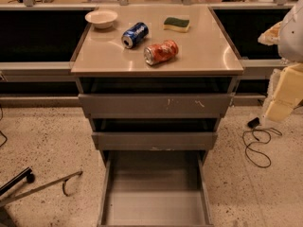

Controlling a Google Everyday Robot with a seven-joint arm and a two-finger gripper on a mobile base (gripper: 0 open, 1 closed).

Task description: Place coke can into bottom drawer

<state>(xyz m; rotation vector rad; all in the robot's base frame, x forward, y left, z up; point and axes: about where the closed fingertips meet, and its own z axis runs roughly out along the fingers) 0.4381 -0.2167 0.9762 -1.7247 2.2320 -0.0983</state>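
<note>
Currently: gripper claw (271, 33) at right frame edge, state cannot tell | coke can (161, 52) lying mid-frame, near countertop (208, 51) front edge | bottom drawer (156, 207) pulled out, lower left.

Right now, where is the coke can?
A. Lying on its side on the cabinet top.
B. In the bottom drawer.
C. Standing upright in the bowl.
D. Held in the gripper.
A: the coke can lies on its side on the cabinet top, just right of the blue can. The bottom drawer stands open below, and the gripper is off at the right edge, apart from the can.
</note>
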